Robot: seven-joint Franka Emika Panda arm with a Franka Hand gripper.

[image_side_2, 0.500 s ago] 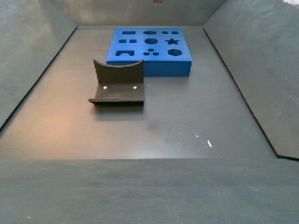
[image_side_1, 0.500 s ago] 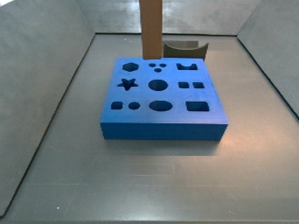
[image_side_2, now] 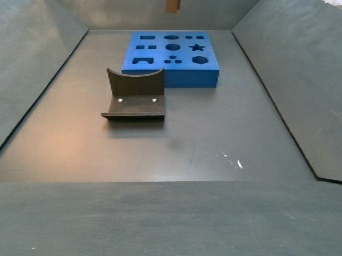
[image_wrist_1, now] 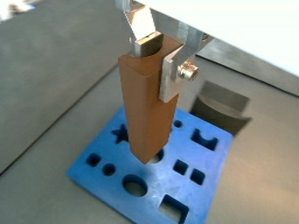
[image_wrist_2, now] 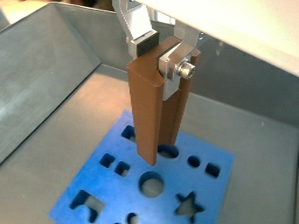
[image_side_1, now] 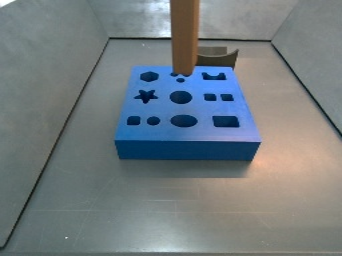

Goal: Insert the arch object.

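Arch object, judged to be the tall orange-brown post [image_wrist_2: 152, 109]: stiff, light, smooth-sided; gripper [image_wrist_2: 160, 54] pinches its top above the blue foam board's [image_side_1: 187, 150] far edge.

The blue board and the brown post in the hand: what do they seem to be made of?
The blue board looks like matte foam or soft plastic: even colour, no glare, clean-cut holes. The brown post, held in the hand above the board, looks like matte plastic or painted wood: smooth flat faces, no visible grain.
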